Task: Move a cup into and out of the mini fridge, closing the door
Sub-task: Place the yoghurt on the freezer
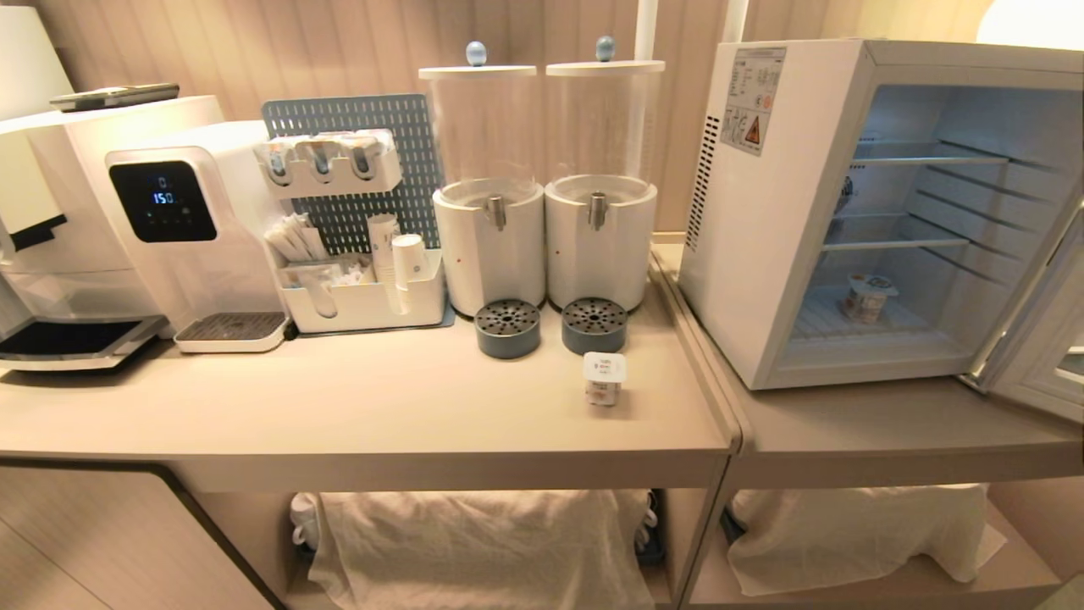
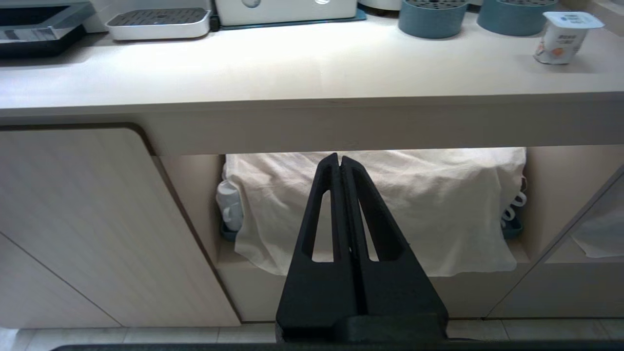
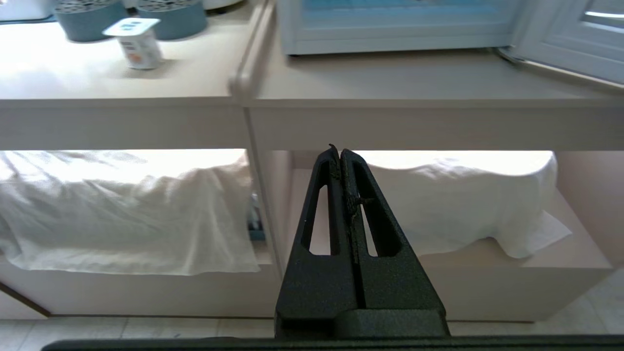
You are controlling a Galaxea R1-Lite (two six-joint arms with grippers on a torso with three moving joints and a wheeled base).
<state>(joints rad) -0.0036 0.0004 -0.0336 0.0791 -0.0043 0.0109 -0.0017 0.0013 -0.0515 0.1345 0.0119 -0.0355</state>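
the small white plastic cup (image 1: 605,378) with a flat foil lid stands on the beige counter (image 1: 339,407) left of the open white mini fridge (image 1: 788,212), looks light and easy to squash, so the robot should hold its sides softly, while the closed left gripper (image 2: 340,158) and closed right gripper (image 3: 340,152) hang empty below the counter.

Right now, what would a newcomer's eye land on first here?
The mini fridge on the right counter, with the door swung wide open and a cup sitting on its bottom shelf. Next, a second cup standing alone on the left counter, in front of the two clear dispensers. Both hands hang low before the cabinets, shut and empty: left hand, right hand.
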